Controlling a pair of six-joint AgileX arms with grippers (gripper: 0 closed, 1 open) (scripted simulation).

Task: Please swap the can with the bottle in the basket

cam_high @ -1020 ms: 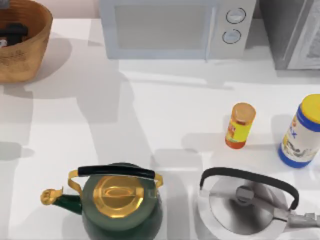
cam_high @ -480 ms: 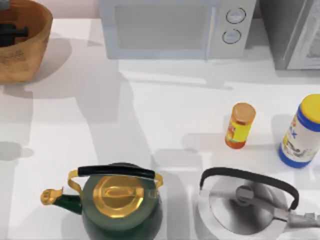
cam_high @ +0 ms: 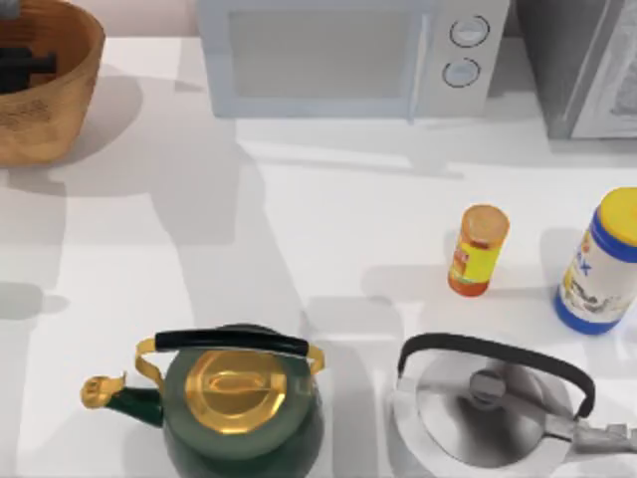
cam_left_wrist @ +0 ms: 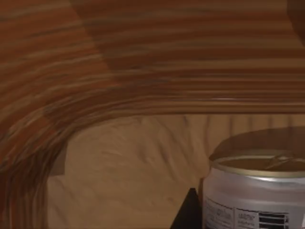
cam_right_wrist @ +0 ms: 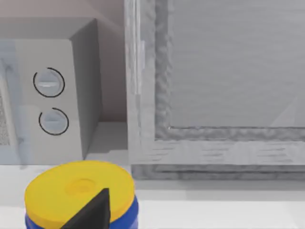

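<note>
Can (cam_left_wrist: 255, 193) upright in basket (cam_left_wrist: 143, 62) — axis vertical, gold top up — left tool's (cam_high: 22, 68) state untellable.

The can (cam_left_wrist: 255, 193) is cut off low at the left wrist view's edge (label print unreadable), the basket (cam_high: 45, 119) by the top view's corner.

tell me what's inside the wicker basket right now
Inside the round woven wicker basket, the left gripper shows as a dark shape in the top view. The left wrist view shows a small silver-white can with a pale gold top standing on the basket floor. The can's lower part is out of sight.
</note>
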